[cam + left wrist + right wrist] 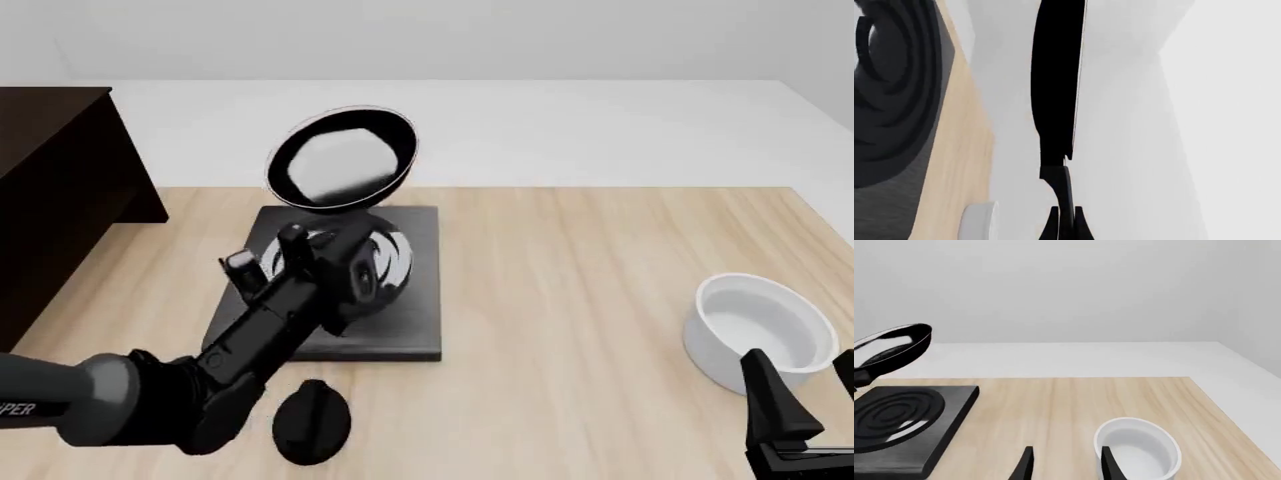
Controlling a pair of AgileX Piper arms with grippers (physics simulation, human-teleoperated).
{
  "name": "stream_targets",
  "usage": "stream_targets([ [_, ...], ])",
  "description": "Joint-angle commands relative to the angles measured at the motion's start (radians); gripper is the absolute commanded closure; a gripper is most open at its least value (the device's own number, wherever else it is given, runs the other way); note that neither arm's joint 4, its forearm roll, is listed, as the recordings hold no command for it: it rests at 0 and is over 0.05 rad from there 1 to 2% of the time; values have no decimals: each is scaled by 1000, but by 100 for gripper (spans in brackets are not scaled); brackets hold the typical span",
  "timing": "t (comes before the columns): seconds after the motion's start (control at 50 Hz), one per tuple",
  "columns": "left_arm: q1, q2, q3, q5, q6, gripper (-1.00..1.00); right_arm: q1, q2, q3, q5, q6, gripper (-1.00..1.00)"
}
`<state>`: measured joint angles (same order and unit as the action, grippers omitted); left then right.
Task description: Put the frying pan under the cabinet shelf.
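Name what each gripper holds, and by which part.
Left gripper: glossy black frying pan, gripped by its long handle, lifted above the burner plate. Right gripper: nothing.

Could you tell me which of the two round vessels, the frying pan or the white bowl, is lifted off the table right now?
The frying pan: the left gripper holds it above the burner plate, while the white bowl rests on the table.

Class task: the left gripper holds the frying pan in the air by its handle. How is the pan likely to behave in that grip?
The frying pan is probably rigid: it holds its shape. Held at the handle end by the left gripper, its round bowl likely levers downward. Its glossy finish may let it twist.
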<state>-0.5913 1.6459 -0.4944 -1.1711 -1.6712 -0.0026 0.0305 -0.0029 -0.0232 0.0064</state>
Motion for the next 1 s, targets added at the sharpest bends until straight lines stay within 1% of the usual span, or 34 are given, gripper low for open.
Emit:
stream_targets([
  [0.02, 120, -116, 95, -49, -105, 100, 0, 0, 0, 0, 0, -100],
  [0.08, 127, -136, 129, -49, -127, 100, 0, 0, 0, 0, 0, -100],
  [0.12, 139, -151, 152, -49, -162, 100, 0, 0, 0, 0, 0, -100],
  [0.18, 135, -182, 182, -49, -161, 100, 0, 0, 0, 0, 0, -100],
  [0.24, 135, -223, 210, -49, -197, 100, 0, 0, 0, 0, 0, -100],
  [0.26, 136, -235, 211, -49, -199, 100, 0, 0, 0, 0, 0, -100],
  [0.28, 140, -248, 227, -49, -183, 100, 0, 0, 0, 0, 0, -100],
  [0.3, 140, -250, 232, -49, -195, 100, 0, -1, 0, 0, 0, -100],
  [0.46, 149, -299, 306, -49, -218, 100, 0, 0, 0, 0, 0, -100],
  [0.48, 170, -309, 329, -49, -236, 100, 0, 0, 0, 0, 0, -100],
  [0.52, 180, -318, 347, -49, -239, 100, 0, 0, 0, 0, 0, -100],
  [0.6, 226, -358, 397, -49, -256, 100, 0, 0, 0, 0, 0, -100],
  [0.68, 219, -392, 435, -49, -267, 100, 0, 0, 0, 0, 0, -100],
  [0.7, 212, -402, 446, -49, -283, 100, 0, 0, 0, 0, 0, -100],
  [0.78, 214, -435, 485, -49, -279, 100, 0, 0, 0, 0, 0, -100],
  [0.9, 239, -432, 494, -49, -279, 100, 0, -1, 0, 0, 0, -100],
  [0.92, 248, -430, 494, -49, -262, 100, 0, 0, 0, 0, 0, -100],
  [0.96, 248, -427, 494, -49, -276, 100, 0, 0, 0, 0, 0, -100],
  [1.0, 256, -424, 494, -49, -273, 100, 0, 0, 0, 0, 0, -100],
])
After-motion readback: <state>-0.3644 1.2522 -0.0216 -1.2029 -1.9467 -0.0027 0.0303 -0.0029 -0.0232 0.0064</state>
